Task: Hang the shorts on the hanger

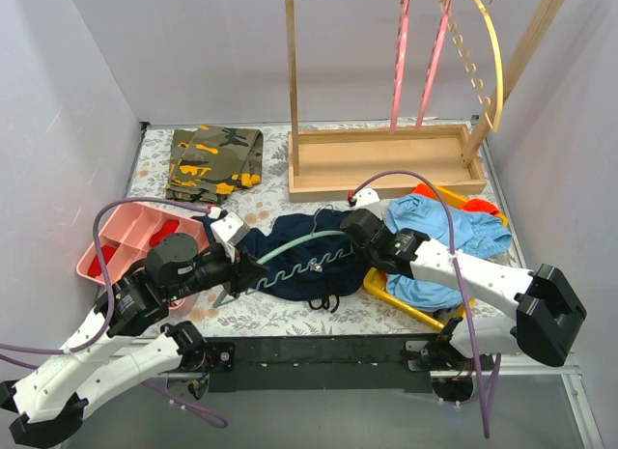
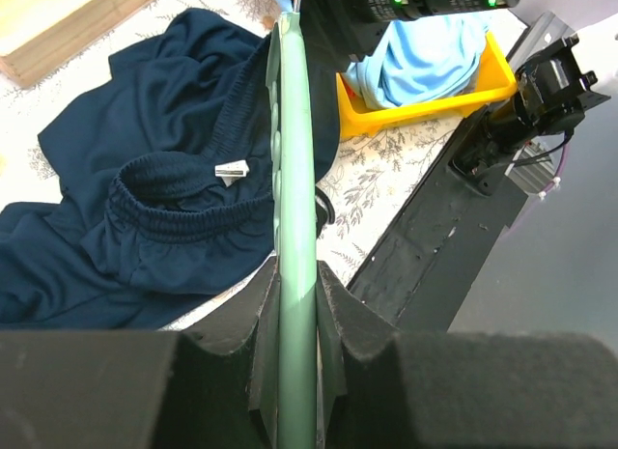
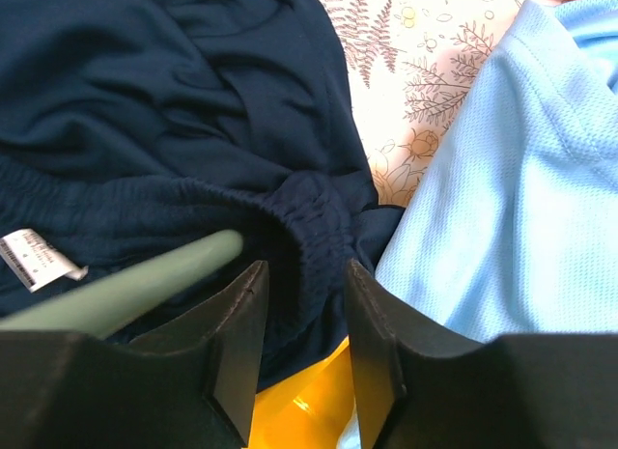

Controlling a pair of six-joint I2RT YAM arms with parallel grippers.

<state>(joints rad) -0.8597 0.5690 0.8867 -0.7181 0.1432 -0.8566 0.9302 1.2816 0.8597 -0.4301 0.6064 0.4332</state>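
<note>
While the left tool point(image 2: 296, 280) clamps the hanger point(image 2: 294, 130), the right tool point(image 3: 304, 275), pinching the shorts point(image 3: 145, 82) by the waistband, should draw it over the hanger's tip.

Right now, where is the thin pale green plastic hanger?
In the top view the hanger lies at table centre across the dark navy fabric shorts, its left end clamped by the left arm's fingers.

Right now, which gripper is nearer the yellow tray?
Right. The right gripper sits at the tray's edge, jaws around the shorts' waistband; the left gripper clamps the hanger across the shorts, farther off.
</note>
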